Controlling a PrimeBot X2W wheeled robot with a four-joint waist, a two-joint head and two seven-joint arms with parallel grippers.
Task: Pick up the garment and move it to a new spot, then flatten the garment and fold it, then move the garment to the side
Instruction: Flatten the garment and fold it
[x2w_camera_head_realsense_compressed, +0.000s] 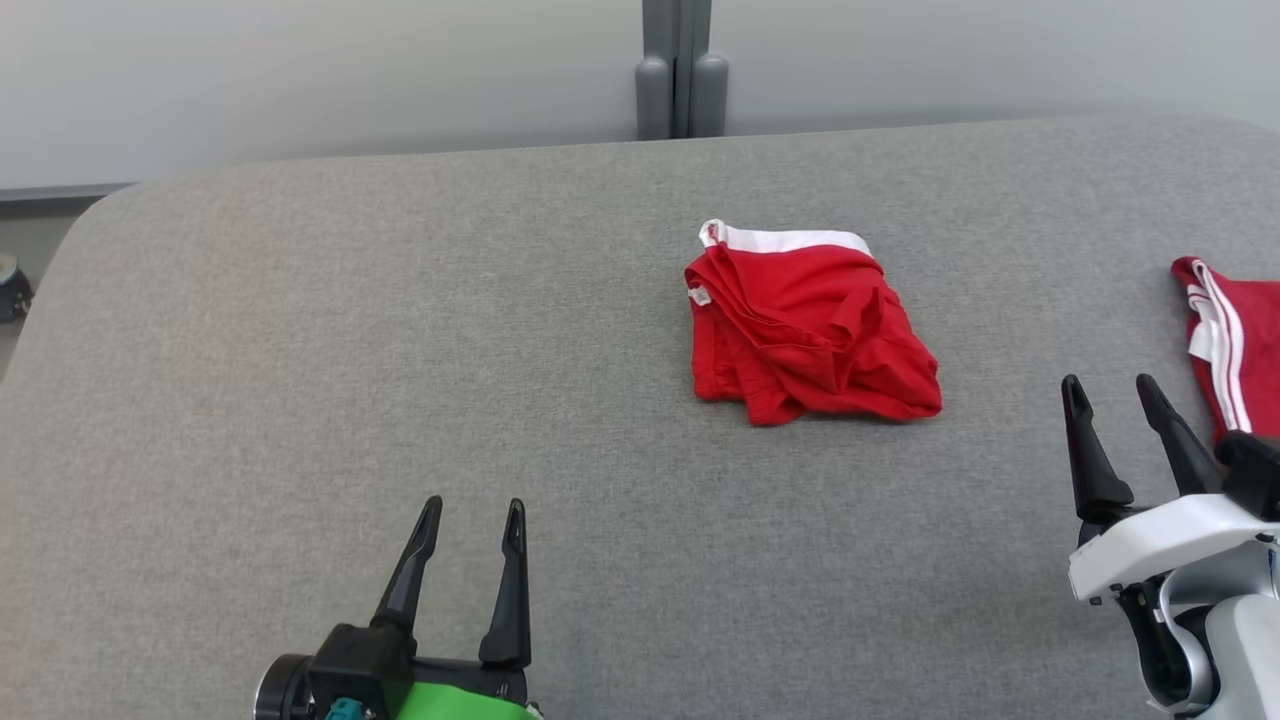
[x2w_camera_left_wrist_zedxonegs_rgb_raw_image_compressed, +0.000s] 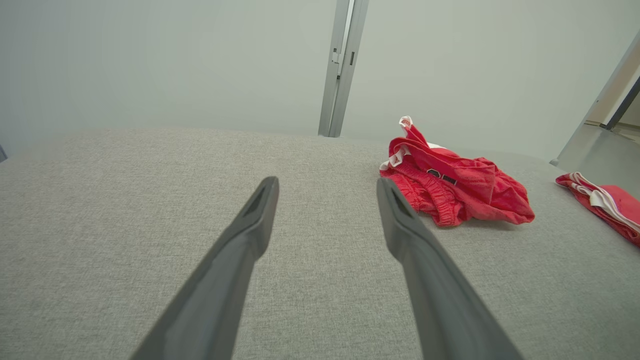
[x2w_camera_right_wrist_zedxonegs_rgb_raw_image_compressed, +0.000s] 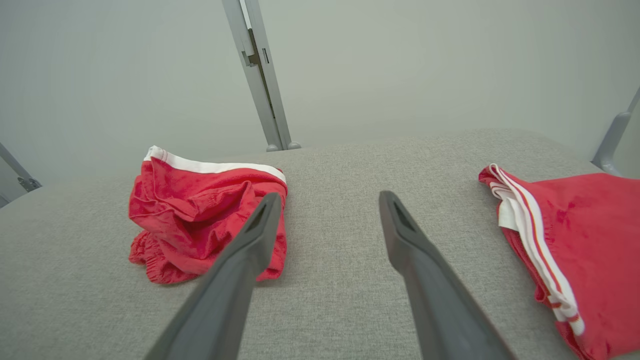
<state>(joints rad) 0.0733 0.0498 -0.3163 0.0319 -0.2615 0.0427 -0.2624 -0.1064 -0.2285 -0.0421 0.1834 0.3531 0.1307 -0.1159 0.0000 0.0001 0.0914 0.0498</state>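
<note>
A crumpled red garment (x2w_camera_head_realsense_compressed: 810, 325) with a white waistband lies in a heap right of the middle of the grey table (x2w_camera_head_realsense_compressed: 400, 350). It also appears in the left wrist view as the garment (x2w_camera_left_wrist_zedxonegs_rgb_raw_image_compressed: 460, 185) and in the right wrist view as the garment (x2w_camera_right_wrist_zedxonegs_rgb_raw_image_compressed: 200, 220). My left gripper (x2w_camera_head_realsense_compressed: 470, 520) is open at the near left, well short of it, with nothing between its fingers (x2w_camera_left_wrist_zedxonegs_rgb_raw_image_compressed: 260, 215). Near the table's right side, my right gripper (x2w_camera_head_realsense_compressed: 1110, 390) is open and empty, off to the right of the heap, fingers (x2w_camera_right_wrist_zedxonegs_rgb_raw_image_compressed: 260, 225) spread.
A second red piece with white stripes (x2w_camera_head_realsense_compressed: 1225, 340) lies at the table's right edge, just beyond my right gripper; the right wrist view shows this striped piece (x2w_camera_right_wrist_zedxonegs_rgb_raw_image_compressed: 575, 240) too. A grey post (x2w_camera_head_realsense_compressed: 680, 70) stands behind the table's far edge against a pale wall.
</note>
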